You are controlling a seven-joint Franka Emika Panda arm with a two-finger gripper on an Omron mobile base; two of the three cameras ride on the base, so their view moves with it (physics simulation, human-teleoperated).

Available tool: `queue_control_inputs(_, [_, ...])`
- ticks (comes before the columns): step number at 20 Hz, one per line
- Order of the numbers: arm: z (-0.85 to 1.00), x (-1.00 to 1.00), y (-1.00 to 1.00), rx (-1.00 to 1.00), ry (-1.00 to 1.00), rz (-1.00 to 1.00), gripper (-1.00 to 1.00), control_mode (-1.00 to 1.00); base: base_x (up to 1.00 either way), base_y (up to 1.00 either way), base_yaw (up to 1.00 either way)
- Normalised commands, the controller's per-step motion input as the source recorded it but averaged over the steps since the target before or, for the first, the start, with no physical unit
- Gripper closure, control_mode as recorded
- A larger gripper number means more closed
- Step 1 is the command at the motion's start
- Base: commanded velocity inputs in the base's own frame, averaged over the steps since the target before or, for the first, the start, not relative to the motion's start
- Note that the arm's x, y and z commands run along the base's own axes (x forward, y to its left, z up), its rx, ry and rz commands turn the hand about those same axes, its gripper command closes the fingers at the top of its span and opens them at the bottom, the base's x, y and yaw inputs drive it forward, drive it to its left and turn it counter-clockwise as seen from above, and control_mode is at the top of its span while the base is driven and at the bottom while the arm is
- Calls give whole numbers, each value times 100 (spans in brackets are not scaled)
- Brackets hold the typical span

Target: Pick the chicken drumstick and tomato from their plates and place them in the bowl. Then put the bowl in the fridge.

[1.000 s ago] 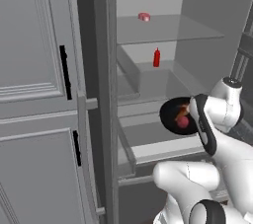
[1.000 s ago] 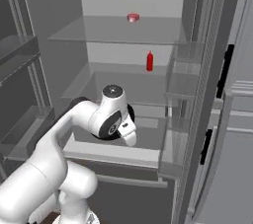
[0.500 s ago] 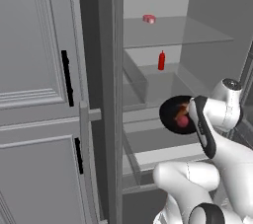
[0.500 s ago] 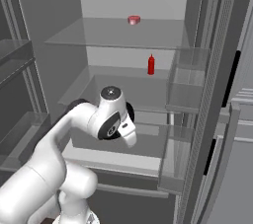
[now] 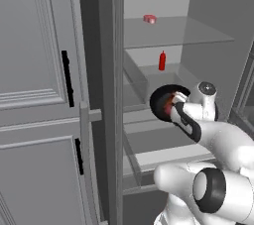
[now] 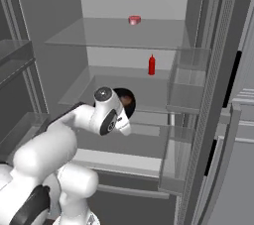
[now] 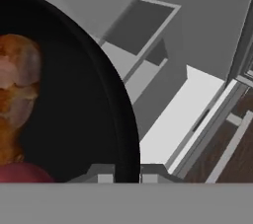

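Note:
My gripper [image 7: 126,171] is shut on the rim of the dark bowl [image 7: 84,119], which I hold tilted in front of the open fridge [image 5: 163,30]. Inside the bowl lie the brown chicken drumstick [image 7: 15,94] and, at the lower edge, the red tomato [image 7: 20,174]. In the left base view the bowl [image 5: 163,101] hangs over the fridge's middle shelf with the gripper [image 5: 175,111] at its right rim. From the right the bowl [image 6: 128,101] peeks out behind the hand. The plates are out of view.
A red bottle [image 5: 162,61] stands on the shelf behind the bowl, and a small pink thing [image 5: 149,19] lies on the glass shelf above. Panelled cabinets with black handles [image 5: 67,78] stand to the left. The fridge door's bins [image 6: 186,90] are to the right.
The views shifted slightly as the base rolled up to the fridge. The bowl in my grip has moved forward, further over the middle shelf.

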Motion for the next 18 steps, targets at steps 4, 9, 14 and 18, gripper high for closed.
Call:
queue_control_inputs(4, [37, 95, 23, 15, 27, -4, 100, -100, 0, 0, 0])
queue_control_inputs(9, [44, 47, 8, 20, 21, 0, 100, -100, 0, 0, 0])
queue_control_inputs(14, [-5, 57, 0, 16, 8, -3, 100, -100, 0, 0, 0])
queue_control_inputs(18, [-61, 57, 1, 5, 14, -5, 100, -100, 0, 0, 0])
